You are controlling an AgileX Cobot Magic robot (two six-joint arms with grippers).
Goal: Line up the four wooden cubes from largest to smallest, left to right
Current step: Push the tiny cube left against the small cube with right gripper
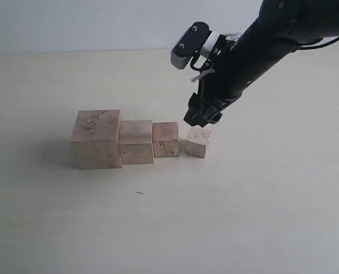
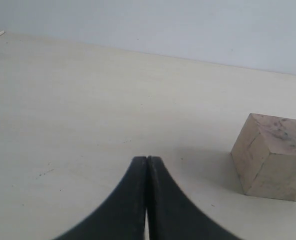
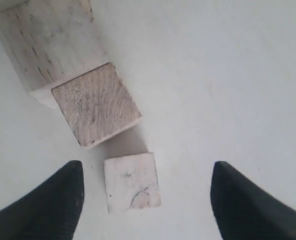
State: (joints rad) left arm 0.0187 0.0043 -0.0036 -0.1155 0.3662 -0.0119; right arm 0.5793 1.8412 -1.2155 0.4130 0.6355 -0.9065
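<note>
sitting in a row on the pale tabletop (image 1: 243, 217), left to right: largest cube (image 1: 96, 138), second cube (image 1: 136, 141) and third cube (image 1: 166, 139) touching, smallest cube (image 1: 198, 141) just apart. right hand (image 1: 202, 119) hovers over the smallest cube, fingers spread, empty. left hand (image 2: 147, 162) is pressed together, empty.

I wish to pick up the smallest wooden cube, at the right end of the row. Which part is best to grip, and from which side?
Probably best from straight above, closing on the two upright faces of the smallest cube that do not face its neighbour cube. The gap there is narrow, while those two faces stand free, flat and parallel.
</note>
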